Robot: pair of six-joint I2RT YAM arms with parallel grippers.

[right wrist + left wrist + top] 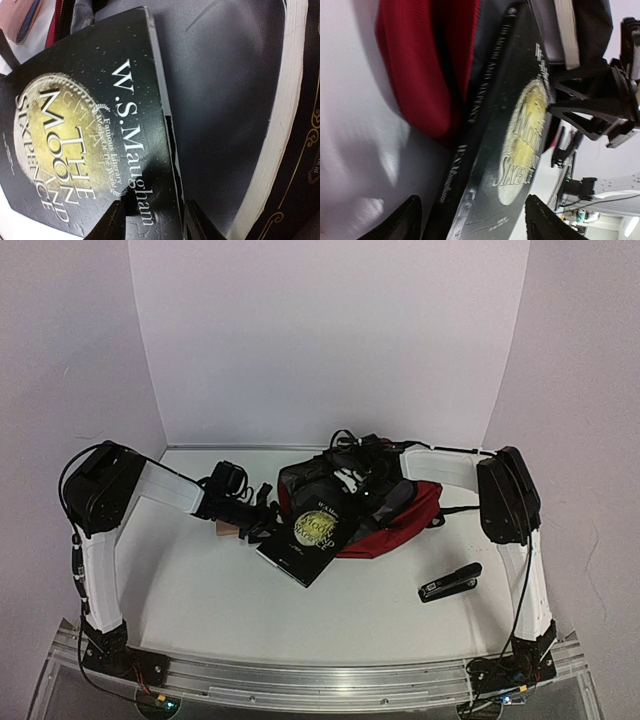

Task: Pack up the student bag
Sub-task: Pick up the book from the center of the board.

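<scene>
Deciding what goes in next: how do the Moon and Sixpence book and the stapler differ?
The book is broad and flat with a gold disc on its cover; the stapler is narrow and plain. The book's far end lies in the mouth of the student bag; the stapler lies on the table, apart from it. Both are black.

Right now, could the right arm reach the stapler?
Probably yes. The stapler lies in the open beside that arm, nothing covering it, though the right gripper is at the bag.
</scene>
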